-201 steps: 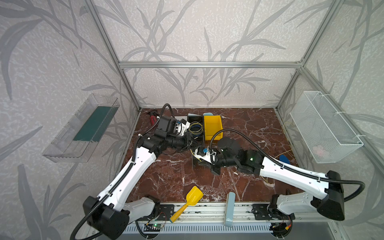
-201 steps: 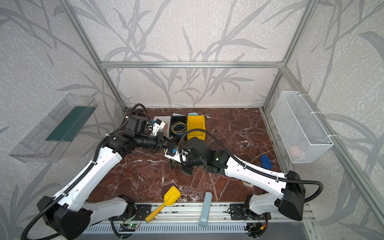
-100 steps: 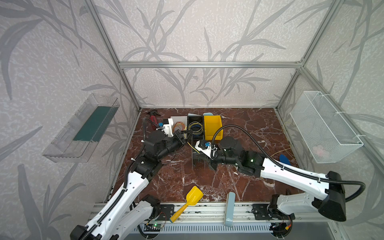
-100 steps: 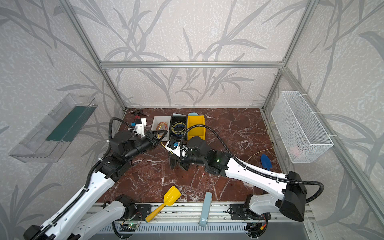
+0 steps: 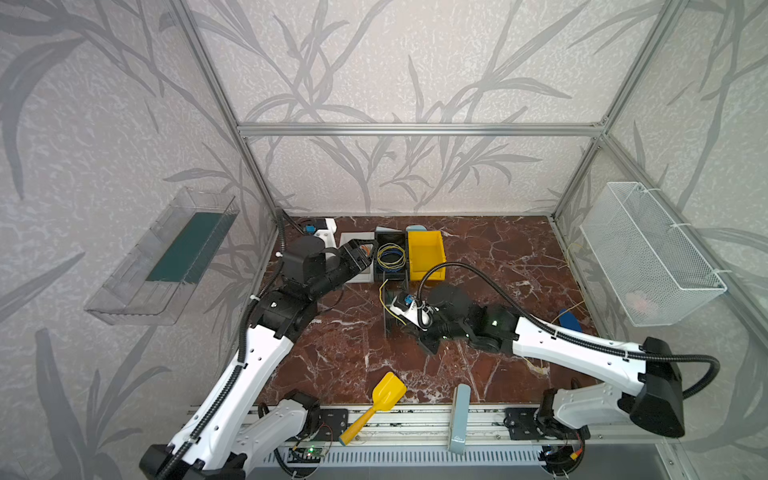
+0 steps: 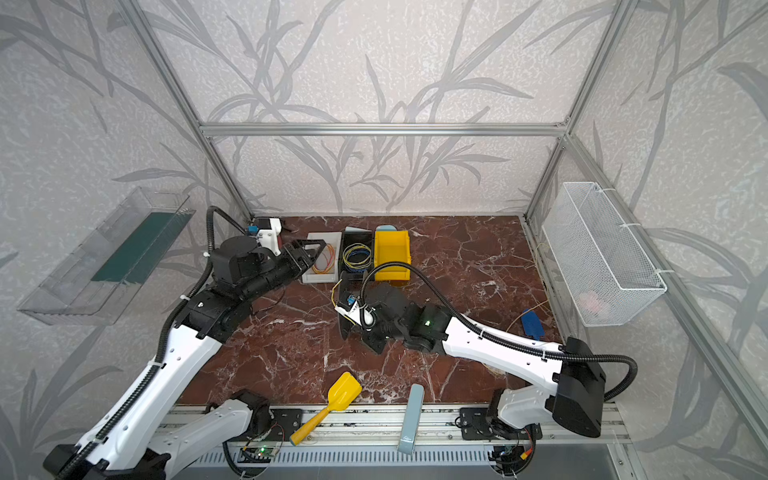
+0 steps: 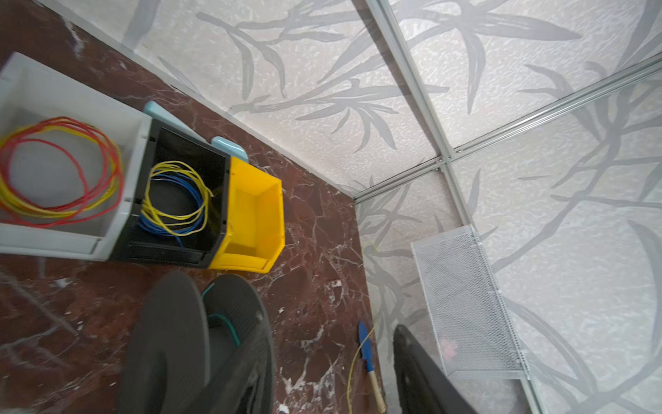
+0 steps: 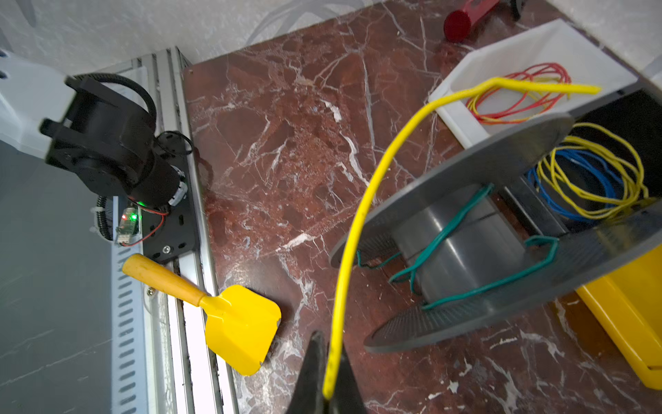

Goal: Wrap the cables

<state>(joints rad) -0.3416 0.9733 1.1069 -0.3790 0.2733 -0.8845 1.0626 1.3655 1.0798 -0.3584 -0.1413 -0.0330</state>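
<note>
Fingers of the left gripper (image 6: 309, 252) are spread apart and hold nothing. They hang over the white box (image 6: 318, 277) near the back left corner of the tabletop (image 5: 498, 257). Red and yellow loops (image 6: 323, 257) lie in that box. Right beside it, a black box (image 6: 353, 237) holds blue and yellow loops (image 6: 356, 255). Just in front of the black box stands a grey spool (image 8: 473, 243) with a green wire (image 8: 444, 233) around its middle. The right gripper (image 8: 327, 376) is next to the spool, pressed together on the yellow wire (image 8: 361, 215). The wire curves up past the spool's rim, and its loose end is in the air.
</note>
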